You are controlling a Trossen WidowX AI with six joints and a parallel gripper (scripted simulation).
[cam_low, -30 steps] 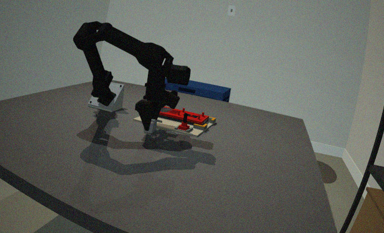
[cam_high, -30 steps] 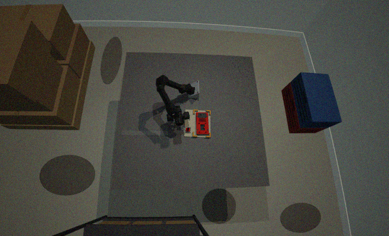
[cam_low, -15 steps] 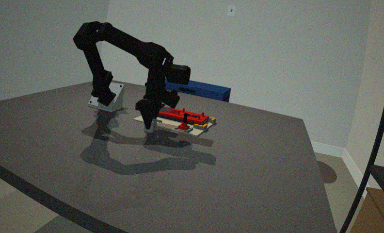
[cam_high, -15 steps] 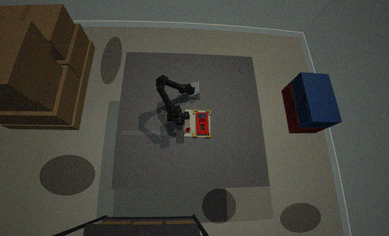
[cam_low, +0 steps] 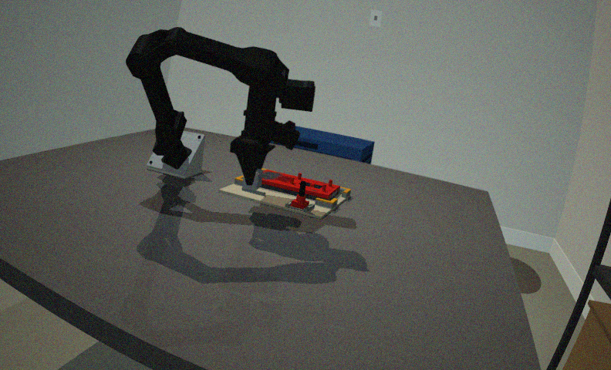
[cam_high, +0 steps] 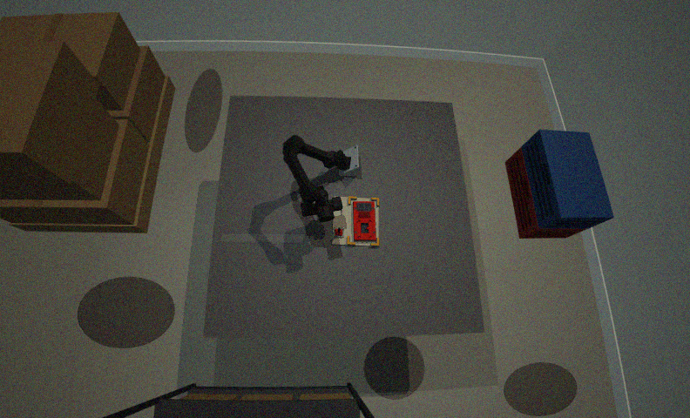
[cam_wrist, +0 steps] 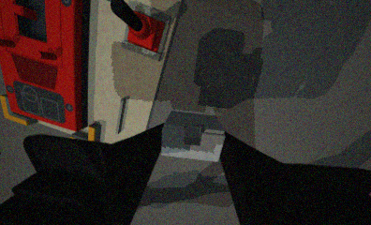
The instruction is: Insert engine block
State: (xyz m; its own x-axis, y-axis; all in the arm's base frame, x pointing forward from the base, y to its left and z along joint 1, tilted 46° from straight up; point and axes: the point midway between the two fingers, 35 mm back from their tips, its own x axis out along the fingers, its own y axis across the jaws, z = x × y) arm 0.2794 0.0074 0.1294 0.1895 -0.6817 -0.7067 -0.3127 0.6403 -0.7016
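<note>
Now the big black robot arm (cam_high: 298, 168) (cam_low: 217, 48) bends over the flat cream board (cam_high: 342, 239) (cam_low: 235, 190) (cam_wrist: 101, 89), where the long red car body (cam_high: 364, 234) (cam_low: 276, 183) (cam_wrist: 73, 70) sits between yellow corners. Its black pointed gripper (cam_high: 340, 222) (cam_low: 252, 181) (cam_wrist: 191, 130) is partly open, squeezing the small grey blocky engine block (cam_low: 257, 179) (cam_wrist: 193, 135) between its two fingers, beside the car body and outside its opening.
</note>
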